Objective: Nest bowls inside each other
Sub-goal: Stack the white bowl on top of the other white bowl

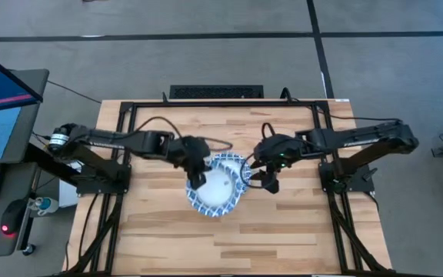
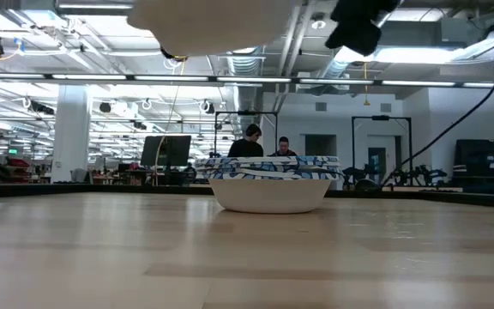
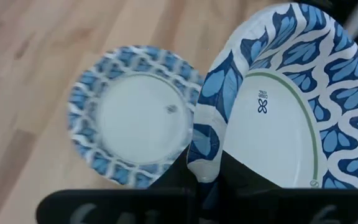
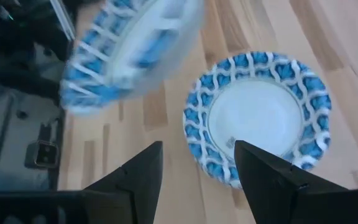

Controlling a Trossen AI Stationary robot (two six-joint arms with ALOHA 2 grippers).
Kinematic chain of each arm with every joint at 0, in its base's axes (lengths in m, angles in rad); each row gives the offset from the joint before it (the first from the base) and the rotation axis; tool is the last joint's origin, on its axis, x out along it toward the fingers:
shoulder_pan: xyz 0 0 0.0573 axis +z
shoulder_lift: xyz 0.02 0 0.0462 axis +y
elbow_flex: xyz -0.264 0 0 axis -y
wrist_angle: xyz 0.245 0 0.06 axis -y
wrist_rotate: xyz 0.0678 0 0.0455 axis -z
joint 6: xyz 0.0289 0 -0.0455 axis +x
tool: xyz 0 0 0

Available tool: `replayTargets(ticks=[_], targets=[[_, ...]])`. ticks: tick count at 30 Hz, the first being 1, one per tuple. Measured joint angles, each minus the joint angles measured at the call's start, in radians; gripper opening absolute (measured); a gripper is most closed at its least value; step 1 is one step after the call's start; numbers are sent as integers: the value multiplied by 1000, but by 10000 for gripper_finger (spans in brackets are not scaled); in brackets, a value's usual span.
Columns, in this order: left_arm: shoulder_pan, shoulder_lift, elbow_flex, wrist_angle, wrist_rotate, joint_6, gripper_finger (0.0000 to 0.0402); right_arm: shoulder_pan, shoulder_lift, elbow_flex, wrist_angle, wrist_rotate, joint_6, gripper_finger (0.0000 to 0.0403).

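Observation:
A stack of nested blue-and-white rimmed bowls (image 2: 270, 184) (image 1: 237, 164) (image 4: 260, 115) (image 3: 135, 115) rests on its base at the table's middle. My left gripper (image 1: 198, 178) (image 3: 205, 171) is shut on one more bowl (image 3: 284, 106) (image 1: 215, 192) (image 2: 213, 21) and holds it in the air, just near of the stack and partly over it. That bowl shows blurred in the right wrist view (image 4: 123, 50). My right gripper (image 1: 270, 183) (image 4: 197, 149) hangs open to the right of the stack, above the table, touching nothing. My left gripper pinches the held bowl's patterned rim (image 3: 207, 146) between its two fingers, coming from the table's left. The bowl is lifted clear and tilted, its printed inside (image 3: 272, 124) turned toward the wrist camera. The bowl's wall hides how far the finger behind it reaches.
Bare wooden tabletop (image 1: 283, 238) lies all around the stack. The black arm frames (image 1: 121, 181) (image 1: 348, 181) stand at the left and right. Two people (image 2: 264, 144) sit in the room far beyond the table.

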Motion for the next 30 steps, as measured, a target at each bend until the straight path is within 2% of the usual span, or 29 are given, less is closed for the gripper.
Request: replayTargets(ticks=[6, 10, 15, 19, 30], targets=[[106, 3, 0, 11, 11, -105, 0, 0, -145, -212, 275, -26, 4, 221], [163, 53, -1, 81, 25, -171, 0, -4, -224, -336, 452, -51, -6, 221], [170, 174, 0, 172, 96, -134, 0, -11, -288, -453, 534, -52, 15, 221], [173, 246, -1, 168, 97, -89, 0, -11, -328, -516, 546, -51, 17, 221], [245, 291, 0, 173, 59, -73, 0, -23, -411, -606, 646, -50, 25, 221]])
